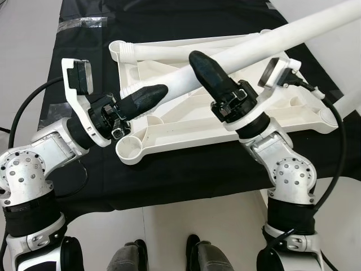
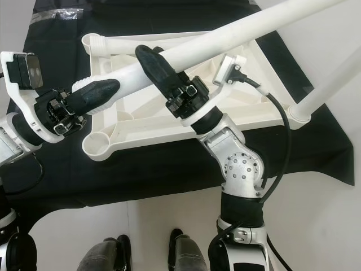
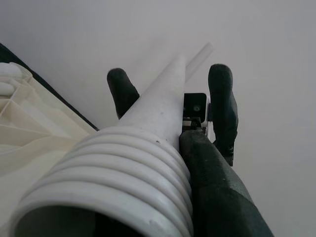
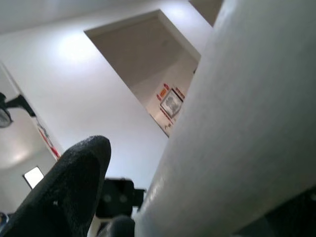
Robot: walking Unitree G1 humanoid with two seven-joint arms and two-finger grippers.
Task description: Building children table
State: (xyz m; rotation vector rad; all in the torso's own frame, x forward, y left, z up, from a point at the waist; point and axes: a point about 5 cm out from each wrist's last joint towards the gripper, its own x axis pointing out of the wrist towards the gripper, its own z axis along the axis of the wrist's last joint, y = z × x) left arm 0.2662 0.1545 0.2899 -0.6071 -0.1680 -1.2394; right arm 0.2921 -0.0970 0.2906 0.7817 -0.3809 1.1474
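Item: children's table, part-built, underside up on a black mat (image 1: 186, 175).

- Table top (image 1: 186, 121): white moulded plastic, ribbed underside showing, round leg sockets at the corners. One leg (image 2: 330, 84) already stands in the far socket beyond the right gripper. The empty near socket (image 1: 128, 149) lies just beside and below the left gripper's tips.
- Loose table leg (image 1: 271, 39): long white tube, held at a slant above the top, its ridged threaded end (image 3: 118, 182) at the left gripper and its far end rising away past the right gripper.
- Left gripper (image 1: 144, 99): closed on the threaded end of the leg; the wrist view shows a black finger (image 3: 217, 197) pressed along the ridges.
- Right gripper (image 1: 208, 70): clamped around the leg further up its length, one finger (image 4: 64, 192) lying against the tube.

Risks, as judged:
- Cross-threading. The leg sits at a shallow slant while the socket opens upward; pushed in before it is raised upright, the ridges would likely jam or bite crooked.
- Slip. The tube is smooth and tapered, so the right gripper's hold may slide along it as the leg swings, dropping the far end.
- Collision. The long free end sweeps near the fitted leg when tilted.
- Shift. The top rests loose on the mat, and a sideways push at the socket could skate it away.
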